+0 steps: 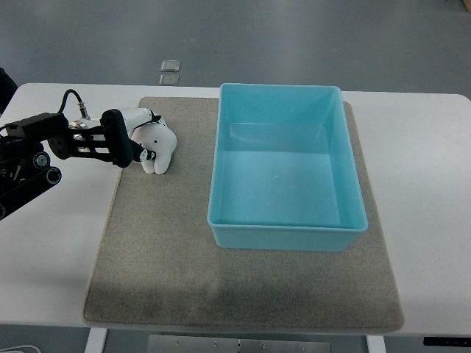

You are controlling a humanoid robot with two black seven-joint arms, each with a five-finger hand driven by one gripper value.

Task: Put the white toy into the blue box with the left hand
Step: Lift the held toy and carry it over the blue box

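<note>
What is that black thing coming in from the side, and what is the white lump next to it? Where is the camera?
The camera looks down from above, from the robot's own side. The black thing is the robot's left hand on its arm, reaching in from the left. It is at the small white soft toy and touching it; whether it grips yet I cannot tell. The toy lies on a grey felt mat on a white table. Beside it stands an empty light blue plastic box, where the toy should go. The other arm is out of sight.
</note>
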